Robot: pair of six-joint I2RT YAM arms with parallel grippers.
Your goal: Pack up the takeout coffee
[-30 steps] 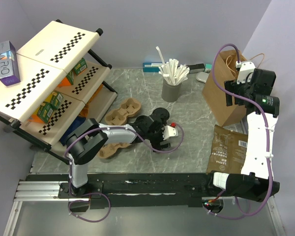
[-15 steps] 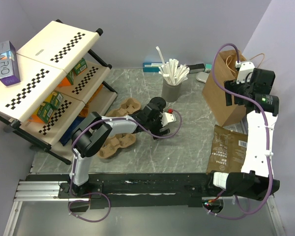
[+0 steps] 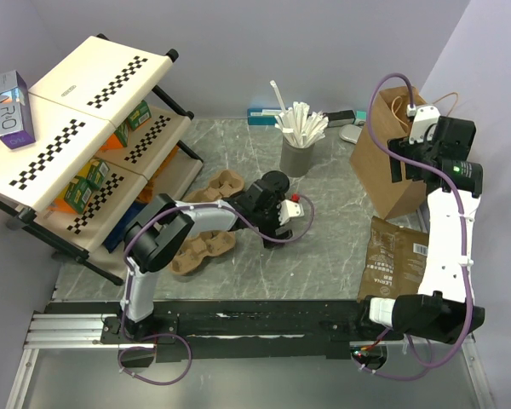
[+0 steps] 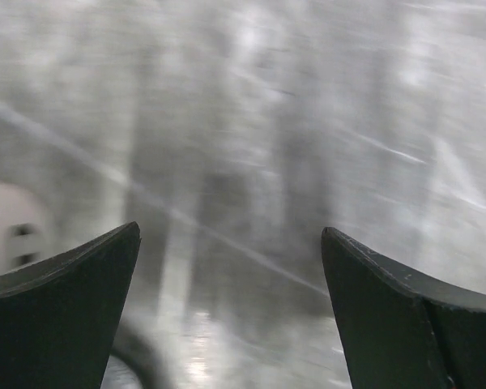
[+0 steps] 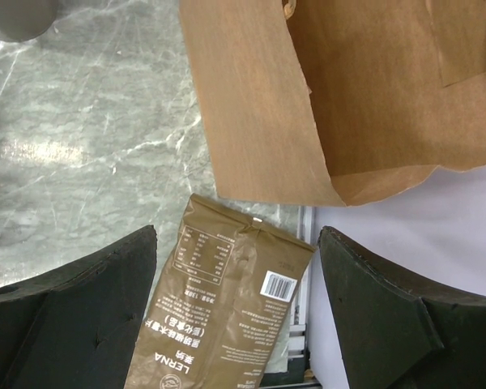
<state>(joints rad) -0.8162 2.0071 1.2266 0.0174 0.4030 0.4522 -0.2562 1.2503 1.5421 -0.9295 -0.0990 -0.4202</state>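
Observation:
The takeout coffee's round black lid shows beside my left gripper. My left gripper (image 3: pixel 277 223) hangs low over the marble table (image 3: pixel 341 221) near its middle, beside the pulp carriers. In the left wrist view my left gripper (image 4: pixel 229 229) stands wide open over blurred bare marble, with nothing between its fingers. A pale blurred shape (image 4: pixel 8 231) at that view's left edge cannot be identified. My right gripper (image 3: pixel 402 162) is raised beside the open brown paper bag (image 3: pixel 390 183). In the right wrist view my right gripper (image 5: pixel 236 231) is open and empty above the bag (image 5: pixel 251 121) and a brown coffee pouch (image 5: pixel 219 308).
A dark grey cup of white sticks (image 3: pixel 298 153) stands at the back centre. Two brown pulp carriers (image 3: pixel 217 192) (image 3: pixel 200 251) lie left of centre. A checkered shelf rack (image 3: pixel 94 145) with cartons fills the left side. The coffee pouch (image 3: pixel 398 258) lies by the right edge.
My left gripper has shifted slightly toward the far side, still open. The right arm has not moved.

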